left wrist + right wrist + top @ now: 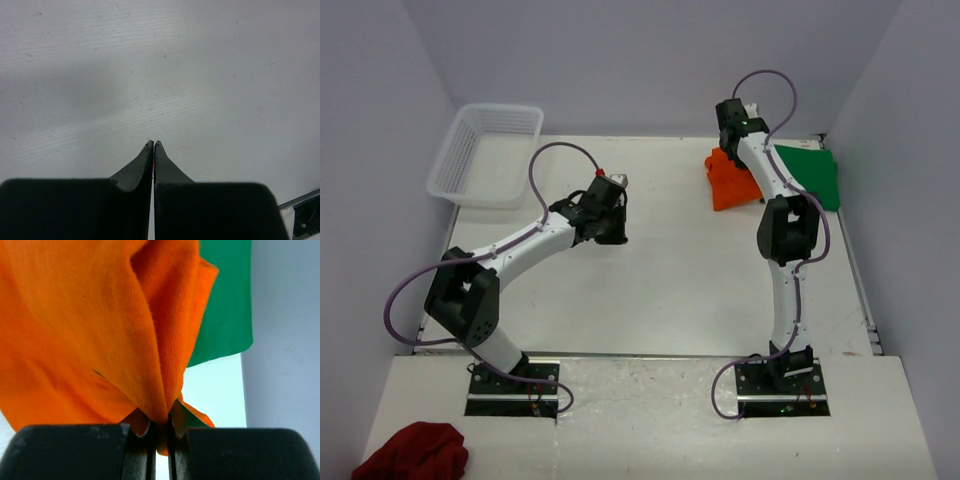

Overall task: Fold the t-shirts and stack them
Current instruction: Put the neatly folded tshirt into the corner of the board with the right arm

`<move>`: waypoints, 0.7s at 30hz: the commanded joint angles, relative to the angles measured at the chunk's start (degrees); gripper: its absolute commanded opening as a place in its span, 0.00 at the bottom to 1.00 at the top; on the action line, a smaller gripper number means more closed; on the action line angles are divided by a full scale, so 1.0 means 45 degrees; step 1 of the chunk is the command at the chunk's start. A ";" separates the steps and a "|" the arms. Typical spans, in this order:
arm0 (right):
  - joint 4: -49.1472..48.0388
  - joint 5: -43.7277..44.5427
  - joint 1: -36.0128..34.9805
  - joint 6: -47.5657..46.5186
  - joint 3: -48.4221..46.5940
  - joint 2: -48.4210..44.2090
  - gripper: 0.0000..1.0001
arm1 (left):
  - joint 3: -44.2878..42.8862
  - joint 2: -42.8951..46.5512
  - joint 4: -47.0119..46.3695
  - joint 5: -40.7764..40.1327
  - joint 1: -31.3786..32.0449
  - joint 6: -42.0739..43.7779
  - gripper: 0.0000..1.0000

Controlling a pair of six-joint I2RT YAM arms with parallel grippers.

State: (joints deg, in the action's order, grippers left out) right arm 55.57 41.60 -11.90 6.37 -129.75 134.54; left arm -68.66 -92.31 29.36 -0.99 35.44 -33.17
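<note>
The left gripper (153, 145), jaws pressed together on nothing, hovers over the bare table (670, 260) with its arm bent forward, well apart from the two shirts. At the far right, the right gripper (161, 429) pinches a fold of the one orange t-shirt (724, 186), its arm stretched towards the back corner. The one green t-shirt (814, 176) lies flat just beside it.

It looked like a robot lab. A left arm (520, 240) and a right arm (785, 230) were bolted to a white surface (680, 280), with plain pale walls (650, 60) left, right and far.
</note>
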 commanded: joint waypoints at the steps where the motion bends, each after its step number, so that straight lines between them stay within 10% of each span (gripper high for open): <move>1: -0.0826 0.1183 0.0086 -0.0595 -0.0871 -0.0894 0.00 | 0.0024 -0.0150 -0.0568 0.0494 0.0015 0.0418 0.00; 21: -0.1080 0.2277 0.0418 -0.1240 -0.0892 -0.1871 0.00 | 0.0102 -0.0326 -0.0588 0.0475 0.0034 0.0457 0.00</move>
State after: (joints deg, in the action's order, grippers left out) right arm 53.10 48.25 -10.57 1.26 -132.97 131.94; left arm -68.53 -93.49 28.27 0.36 35.44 -33.12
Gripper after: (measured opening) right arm 0.044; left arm 0.002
